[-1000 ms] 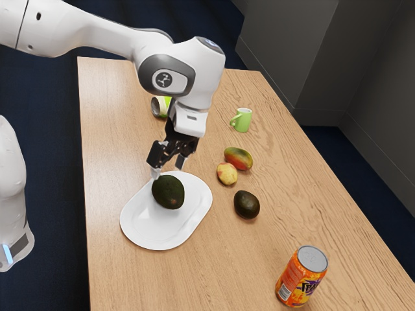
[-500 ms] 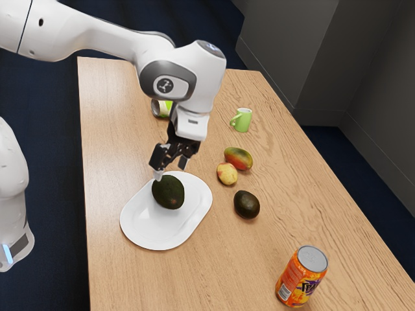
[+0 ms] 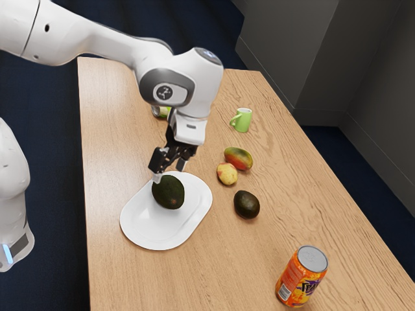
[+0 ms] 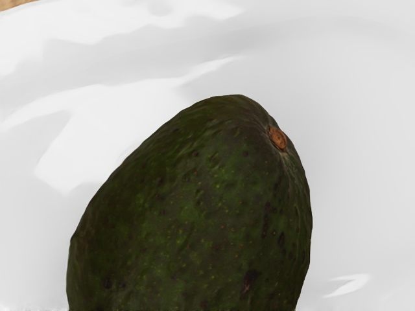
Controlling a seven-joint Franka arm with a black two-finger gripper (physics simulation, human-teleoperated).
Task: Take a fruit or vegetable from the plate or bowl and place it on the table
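Note:
In the exterior view my gripper [image 3: 168, 173] stands open over the far end of the white plate [image 3: 146, 228], its fingers apart just above and behind the dark green avocado [image 3: 168, 193]. One fingertip appears close to the avocado's upper edge; whether it touches, I cannot tell. The avocado rests on the plate. In the wrist view the avocado [image 4: 201, 220] lies large beneath the hand, its brown stem spot visible, with the white plate [image 4: 363, 162] around it.
On the wooden table [image 3: 227, 265], toward the exterior view's right of the plate, lie a second avocado [image 3: 246, 205], a yellow-red fruit [image 3: 227, 173] and a mango [image 3: 239, 158]. A green mug [image 3: 242, 120] and a green-and-white item [image 3: 162, 112] stand farther back; an orange can [image 3: 301, 276] is nearer.
My hand has come down slightly toward the avocado, with a small shift toward the exterior view's left over the last half second. The avocado and plate have not moved.

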